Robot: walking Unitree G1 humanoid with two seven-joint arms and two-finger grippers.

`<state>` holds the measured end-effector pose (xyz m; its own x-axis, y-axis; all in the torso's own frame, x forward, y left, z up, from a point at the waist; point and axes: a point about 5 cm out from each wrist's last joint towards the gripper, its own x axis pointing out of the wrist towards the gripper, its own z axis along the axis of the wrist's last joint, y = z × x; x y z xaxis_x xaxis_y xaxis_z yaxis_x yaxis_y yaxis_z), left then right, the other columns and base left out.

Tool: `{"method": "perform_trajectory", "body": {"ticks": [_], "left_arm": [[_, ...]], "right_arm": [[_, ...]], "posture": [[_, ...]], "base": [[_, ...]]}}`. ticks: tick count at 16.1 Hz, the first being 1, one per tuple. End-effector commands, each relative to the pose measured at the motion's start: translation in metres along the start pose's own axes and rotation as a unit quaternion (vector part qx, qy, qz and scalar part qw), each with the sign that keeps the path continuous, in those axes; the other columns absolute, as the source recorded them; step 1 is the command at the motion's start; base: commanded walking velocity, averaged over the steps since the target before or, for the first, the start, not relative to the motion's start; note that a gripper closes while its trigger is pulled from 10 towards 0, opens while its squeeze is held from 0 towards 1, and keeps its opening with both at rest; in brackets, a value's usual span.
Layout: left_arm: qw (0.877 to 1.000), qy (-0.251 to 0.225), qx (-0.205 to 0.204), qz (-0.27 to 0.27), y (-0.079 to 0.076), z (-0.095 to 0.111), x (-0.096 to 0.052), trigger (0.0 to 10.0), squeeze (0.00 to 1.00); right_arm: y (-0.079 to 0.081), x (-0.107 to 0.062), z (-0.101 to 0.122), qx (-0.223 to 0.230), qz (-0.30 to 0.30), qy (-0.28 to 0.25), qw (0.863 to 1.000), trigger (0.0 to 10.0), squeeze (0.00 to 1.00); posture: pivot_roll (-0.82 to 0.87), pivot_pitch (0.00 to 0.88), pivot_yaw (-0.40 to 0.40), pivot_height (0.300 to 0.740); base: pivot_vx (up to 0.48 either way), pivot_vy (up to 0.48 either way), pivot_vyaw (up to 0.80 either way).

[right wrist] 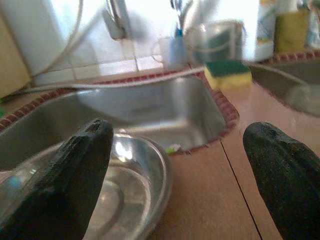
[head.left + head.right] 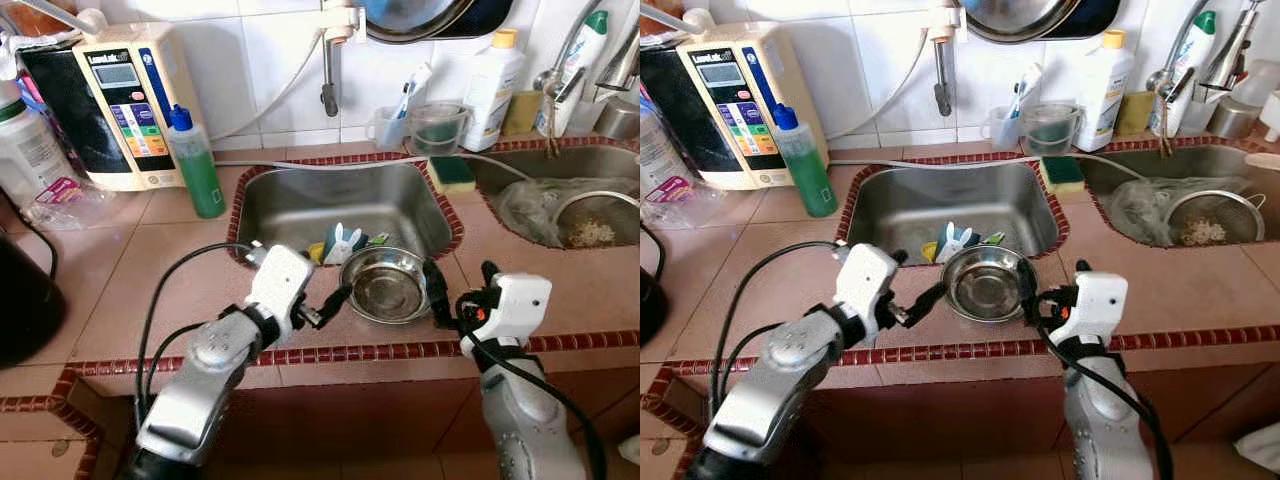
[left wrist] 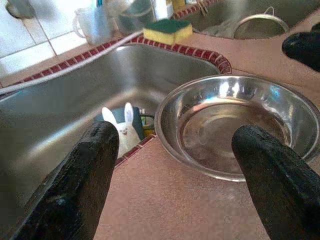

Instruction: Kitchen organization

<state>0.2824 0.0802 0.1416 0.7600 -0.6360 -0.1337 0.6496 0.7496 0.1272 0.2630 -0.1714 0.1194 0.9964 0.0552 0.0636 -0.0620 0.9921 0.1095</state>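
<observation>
Two sets of jaws flank a steel bowl (image 2: 385, 285) at the sink's near rim.

Both my left gripper (image 2: 335, 303) and my right gripper (image 2: 441, 297) hold their jaws open, gripping nothing, one on each side of the bowl, which sits on the tiled worktop (image 2: 150, 290) overhanging the near edge of the steel sink (image 2: 330, 205). Behind the bowl, down in the basin, stand a small white rabbit figure (image 2: 343, 243) and some coloured bits. A green bottle (image 2: 193, 165) stands well to my left beside a water filter unit (image 2: 125, 100). A sponge (image 2: 452, 173) lies on the divider between the two basins, with a strainer (image 2: 595, 215) in the far one. My forearms reach in low over the worktop's front edge; bare tile lies open on either side of the bowl.
</observation>
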Motion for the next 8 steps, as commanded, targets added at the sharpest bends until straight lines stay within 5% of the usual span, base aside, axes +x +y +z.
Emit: {"method": "perform_trajectory", "body": {"ticks": [1,8], "left_arm": [[1.000,0.023,0.002,0.000,0.001,-0.004,0.002,10.0,0.00],[1.000,0.025,-0.007,-0.013,-0.006,0.000,0.003,10.0,0.00]], "right_arm": [[0.000,0.004,-0.003,0.009,-0.005,0.009,1.000,10.0,0.00],[0.004,0.024,-0.011,0.080,-0.007,0.052,0.995,10.0,0.00]], "posture": [[-0.19,0.012,0.111,0.740],[-0.17,0.000,0.086,0.740]], "base": [[0.000,0.000,0.00],[0.000,0.000,0.00]]}}
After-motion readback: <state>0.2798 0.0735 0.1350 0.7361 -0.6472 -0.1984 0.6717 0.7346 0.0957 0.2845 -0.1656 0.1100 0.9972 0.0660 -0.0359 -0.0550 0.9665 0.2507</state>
